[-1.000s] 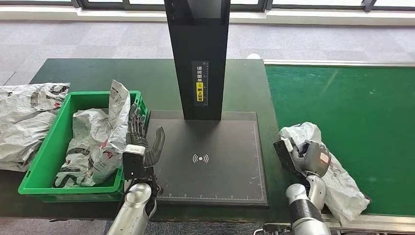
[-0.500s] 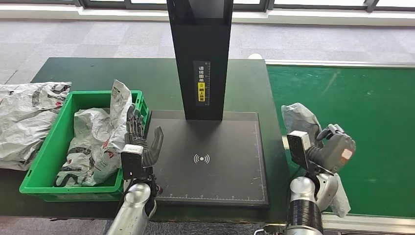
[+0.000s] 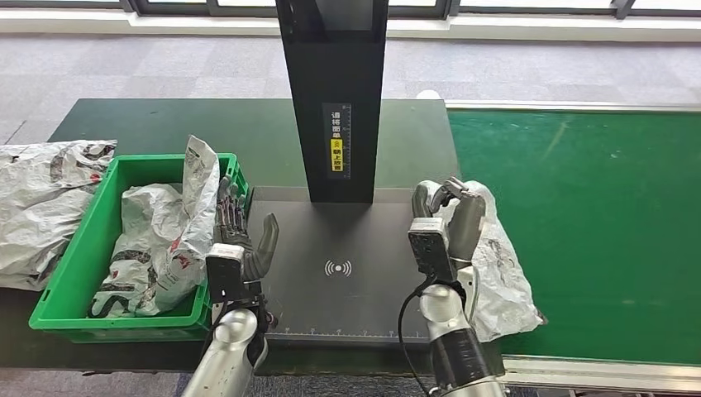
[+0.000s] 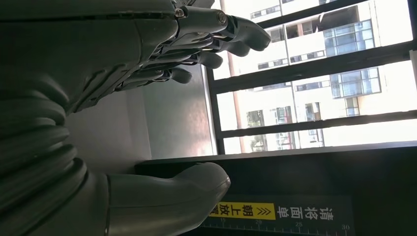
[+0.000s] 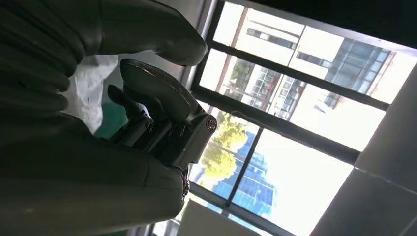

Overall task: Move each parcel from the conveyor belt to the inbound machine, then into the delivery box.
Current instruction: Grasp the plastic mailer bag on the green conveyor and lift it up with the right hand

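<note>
My right hand (image 3: 447,217) grips the top of a crumpled white parcel (image 3: 501,273), which hangs over the right edge of the black inbound machine plate (image 3: 355,298) and the near corner of the green conveyor belt (image 3: 595,223). In the right wrist view the curled fingers (image 5: 157,123) close against a strip of the white parcel (image 5: 91,93). My left hand (image 3: 240,240) stands upright and open at the plate's left edge, beside the green delivery box (image 3: 81,248). The left wrist view shows that hand (image 4: 98,73) with straight fingers, thumb apart, holding nothing.
The delivery box holds several white parcels (image 3: 161,240), one sticking up at its right wall. More loose parcels (image 3: 41,207) lie left of the box on the dark table. The machine's black column (image 3: 335,99) rises behind the plate.
My right hand has carried the parcel left from the conveyor's near corner to the right edge of the machine plate. The left hand has stayed put.
</note>
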